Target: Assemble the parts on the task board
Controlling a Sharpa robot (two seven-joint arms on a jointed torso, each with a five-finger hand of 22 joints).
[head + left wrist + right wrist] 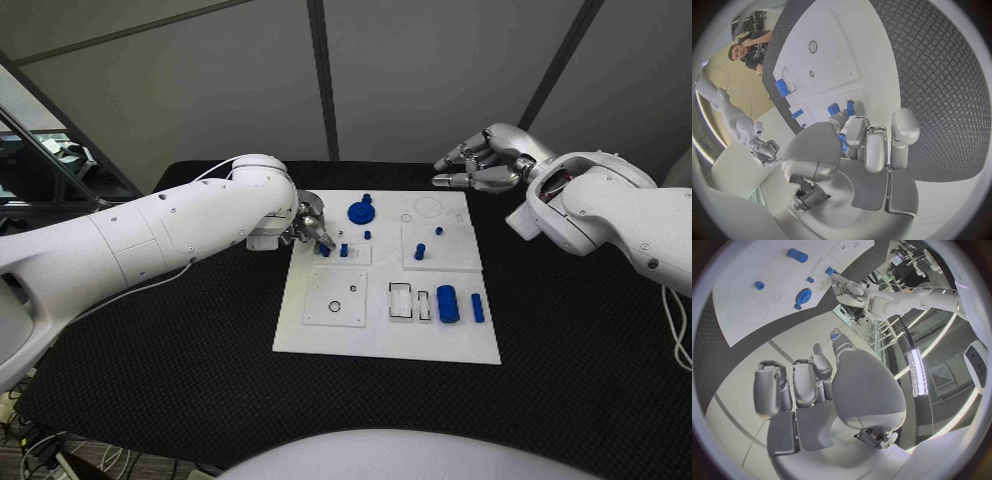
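A small blue peg (pixel 325 250) standing near the left edge of the white task board (pixel 387 340) is reached by the left hand (pixel 306 228), though whether its fingers (pixel 856 131) actually pinch the peg cannot be told. The right hand (pixel 483 165) is held above the counter (pixel 173 380) beyond the board's far corner, fingers curled loosely on nothing. Seating of this peg is judged to be in hand, and a straight downward press is called for next.

White task board (pixel 325 338) marked with black outlines, blue parts (pixel 447 303) set upon it, black textured table (pixel 577 340), silver left hand (pixel 309 229), silver right hand (pixel 482 164), white arms (pixel 159 235).
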